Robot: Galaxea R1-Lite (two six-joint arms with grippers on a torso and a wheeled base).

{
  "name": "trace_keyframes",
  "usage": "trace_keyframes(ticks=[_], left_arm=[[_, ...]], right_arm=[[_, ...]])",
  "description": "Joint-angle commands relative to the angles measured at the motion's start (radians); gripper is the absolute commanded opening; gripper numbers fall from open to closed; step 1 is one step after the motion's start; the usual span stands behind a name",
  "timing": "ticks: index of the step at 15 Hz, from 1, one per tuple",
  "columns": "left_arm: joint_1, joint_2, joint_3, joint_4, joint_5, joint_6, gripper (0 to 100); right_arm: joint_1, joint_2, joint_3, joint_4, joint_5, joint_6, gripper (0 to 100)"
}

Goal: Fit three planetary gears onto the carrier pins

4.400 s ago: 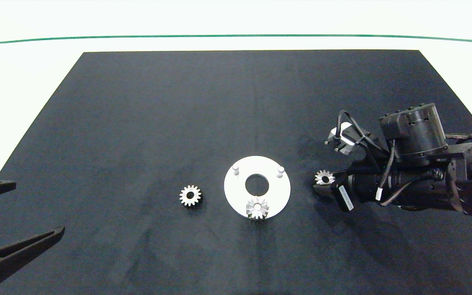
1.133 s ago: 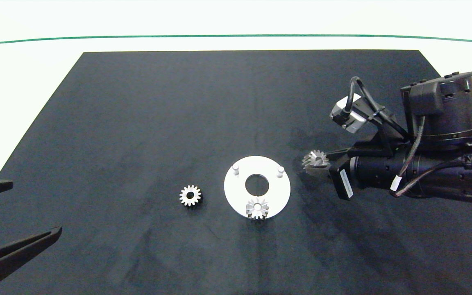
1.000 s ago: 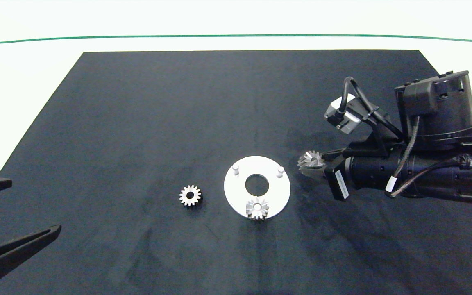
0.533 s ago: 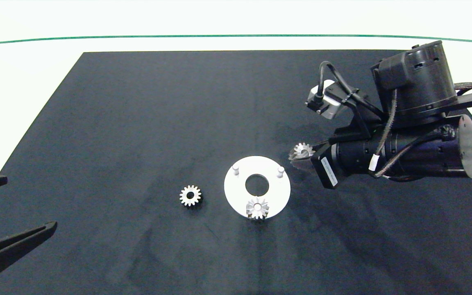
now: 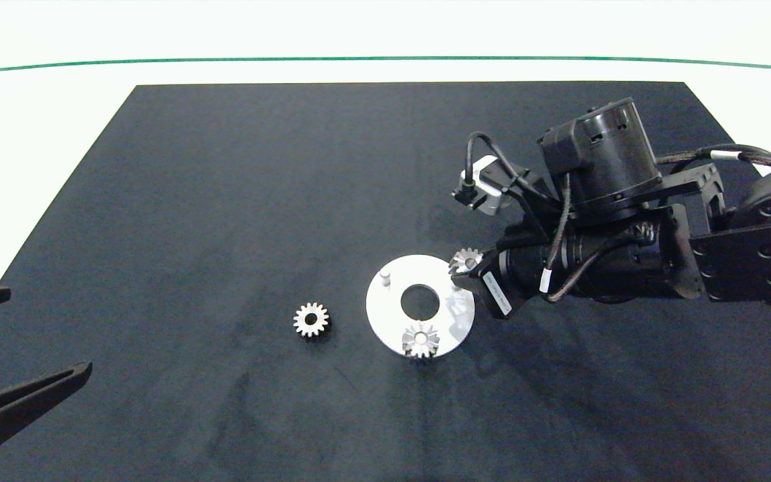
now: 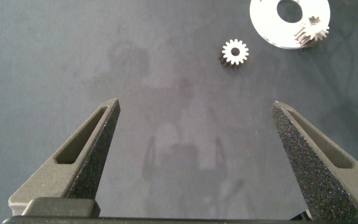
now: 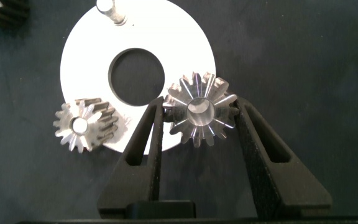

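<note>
The right arm reaches in from the right, its right gripper (image 7: 201,118) clamped with both fingers (image 7: 146,140) pressed inward. The left gripper (image 6: 196,112) sits parked at the near left edge, fingers spread wide apart.

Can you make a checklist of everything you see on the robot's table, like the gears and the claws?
Surface: black mat on a white table.
Job's things: white disc; one gear sits on a peg; two pegs are bare; loose gear lies on the mat beside the disc; third gear is held above the disc's edge.
Clutter: nothing seen.
Grippers: right gripper jaws shut on the third gear; left gripper open, parked at the mat's edge.
Cables: black cables on the right arm.
Surroundings: green line beyond the mat.
</note>
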Motion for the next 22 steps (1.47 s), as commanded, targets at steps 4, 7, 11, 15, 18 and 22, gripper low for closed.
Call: trace_keyframes(ticks=[4,7,11,15,18,22], left_arm=[[0.000,0.004,0.000,0.002,0.000,0.001,100],[0.000,0.005,0.000,0.002,0.000,0.001,100],[0.000,0.005,0.000,0.002,0.000,0.001,100],[0.000,0.005,0.000,0.002,0.001,0.001,100],[0.000,0.005,0.000,0.002,0.000,0.001,100],[-0.002,0.008,0.000,0.002,0.000,0.001,100]], right_arm=[[-0.001,0.038,-0.010,0.000,-0.009,0.000,0],[-0.002,0.050,-0.016,0.000,-0.010,0.000,0],[-0.004,0.064,-0.027,0.000,-0.010,0.000,0],[-0.005,0.076,-0.025,-0.005,-0.012,0.002,100],[-0.005,0.079,-0.027,-0.005,-0.010,0.005,100],[-0.005,0.076,-0.028,-0.005,-0.010,0.005,100]])
